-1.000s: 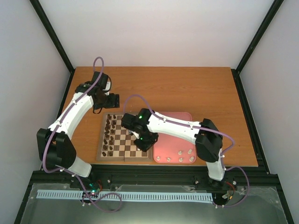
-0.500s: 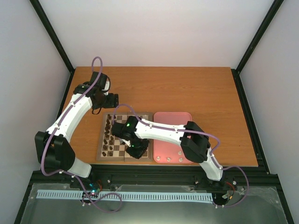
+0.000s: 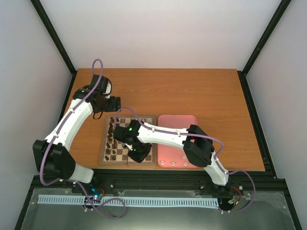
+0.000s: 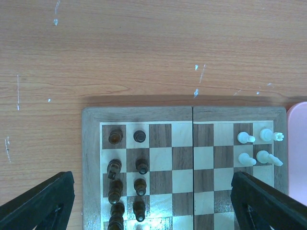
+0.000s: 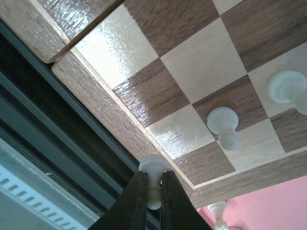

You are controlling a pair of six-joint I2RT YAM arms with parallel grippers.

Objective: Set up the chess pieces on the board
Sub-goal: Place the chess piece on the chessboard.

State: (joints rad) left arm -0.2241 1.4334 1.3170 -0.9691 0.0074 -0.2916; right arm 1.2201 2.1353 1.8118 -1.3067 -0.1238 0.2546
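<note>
Top view: the right gripper (image 3: 139,155) is hovering over the board's (image 3: 123,155) lower right corner. Left wrist: the left gripper (image 4: 151,191) is gaping empty, with white pieces (image 4: 245,138) at right. Right wrist: fingers (image 5: 136,201) are pinching a pawn (image 5: 153,165) over the bottom-row square next to the corner, and lowered and released here it is likely to stand.

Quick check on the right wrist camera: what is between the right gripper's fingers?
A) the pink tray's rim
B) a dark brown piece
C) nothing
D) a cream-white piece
D: the right gripper is shut on a cream-white piece, whose round base shows beyond the fingertips, at the border of the board.
</note>
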